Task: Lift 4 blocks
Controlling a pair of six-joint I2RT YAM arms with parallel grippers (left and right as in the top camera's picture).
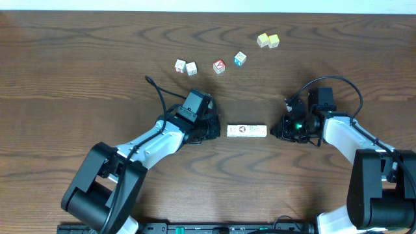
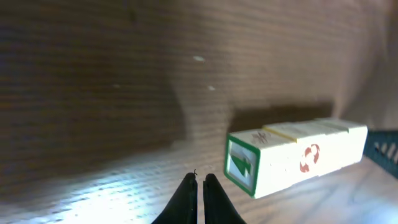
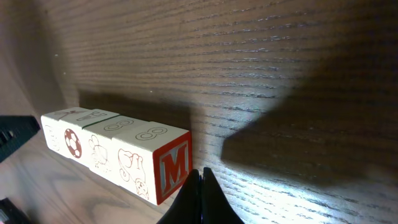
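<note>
Four cream-white blocks [image 1: 247,131] lie end to end in one short row at the middle of the table. My left gripper [image 1: 219,130] is shut and empty just off the row's left end. In the left wrist view its tips [image 2: 200,180] sit beside the green-framed end face [image 2: 241,163], a small gap apart. My right gripper [image 1: 275,129] is shut and empty at the row's right end. In the right wrist view its tips [image 3: 200,173] stand right next to the red M end face [image 3: 173,174]; whether they touch I cannot tell. A red-brown mark [image 2: 309,157] shows on one side face.
Loose cubes lie at the back of the table: two whitish ones [image 1: 180,65] [image 1: 191,67], a red-faced one [image 1: 219,66], a blue-faced one [image 1: 240,58] and two pale yellow ones [image 1: 262,40] [image 1: 273,41]. Both arms stretch in from the front corners.
</note>
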